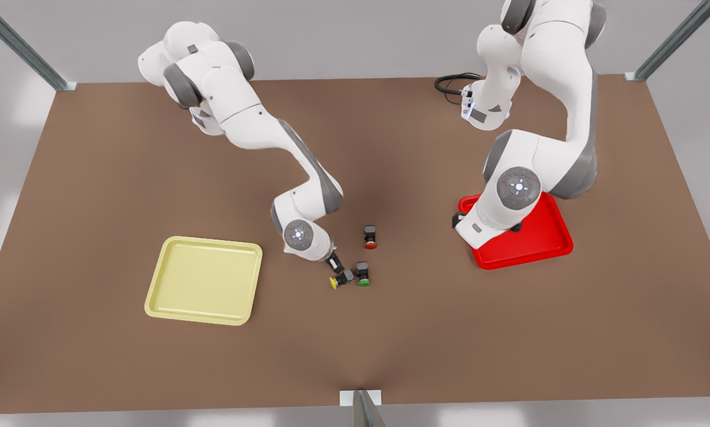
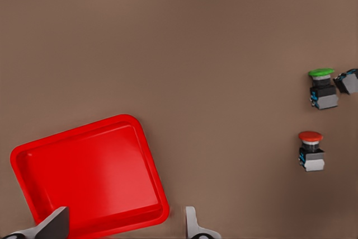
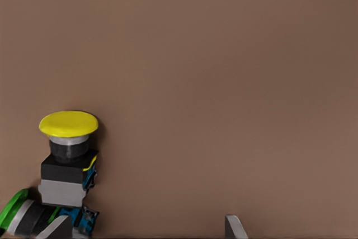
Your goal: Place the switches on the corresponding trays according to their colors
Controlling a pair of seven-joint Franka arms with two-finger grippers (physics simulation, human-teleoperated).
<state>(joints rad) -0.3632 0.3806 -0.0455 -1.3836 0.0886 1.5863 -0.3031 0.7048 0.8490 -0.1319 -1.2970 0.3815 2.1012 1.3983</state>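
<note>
Hovering low, right gripper (image 1: 335, 265) spread open beside small yellow-capped grey push-button switch (image 1: 340, 279) on brown counter (image 1: 94, 196), probably lining up a grasp; pale yellow square tray (image 1: 204, 280) near. Left gripper (image 2: 120, 225), open, waits over bright red tray (image 2: 89, 174).

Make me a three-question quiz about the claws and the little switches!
1. The right claw is: A by the yellow switch; B over the yellow tray; C high in the air.
2. How many switches: A two; B three; C five.
3. The left claw, over the red tray, is: A open; B shut on a switch; C shut on nothing.
Answers: A, it sits low beside the yellow cap. B, yellow switch, red switch, green switch. A, its fingers stand wide apart.
</note>
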